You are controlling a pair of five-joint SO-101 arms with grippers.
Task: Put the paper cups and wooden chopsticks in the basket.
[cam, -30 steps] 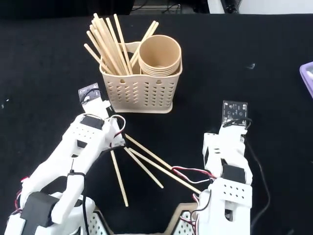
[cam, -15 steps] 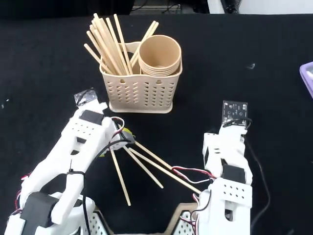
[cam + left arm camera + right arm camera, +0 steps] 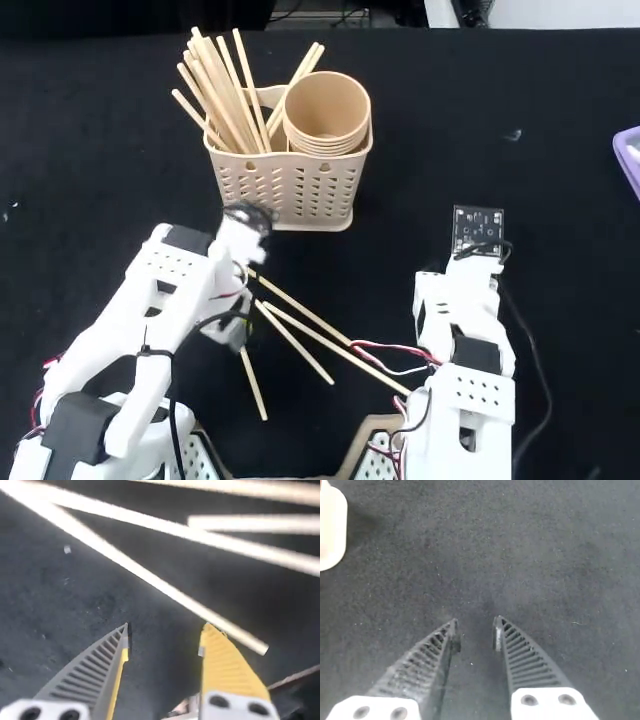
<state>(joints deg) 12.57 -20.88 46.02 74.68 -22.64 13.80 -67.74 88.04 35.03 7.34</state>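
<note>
The beige basket (image 3: 290, 185) stands at the back of the table, holding a stack of paper cups (image 3: 327, 110) and several wooden chopsticks (image 3: 220, 85). Four loose chopsticks (image 3: 300, 345) lie on the black cloth in front of it. My left gripper (image 3: 165, 630) is open, pointing down just above the cloth. One loose chopstick (image 3: 150, 577) runs across right in front of its fingertips, with three more chopsticks (image 3: 250, 525) beyond. In the high view the left gripper (image 3: 232, 335) sits over the near-left chopstick (image 3: 255, 385). My right gripper (image 3: 475, 625) hovers over bare cloth, slightly open and holding nothing.
The right arm (image 3: 462, 320) rests at the front right, next to the far end of the longest chopstick. A white object (image 3: 329, 527) shows at the edge of the right wrist view. A purple item (image 3: 630, 150) lies at the table's right edge.
The left arm's wrist has turned and its gripper has swung down over the loose chopsticks, covering the upper end of the near-left one. The right arm has not moved.
</note>
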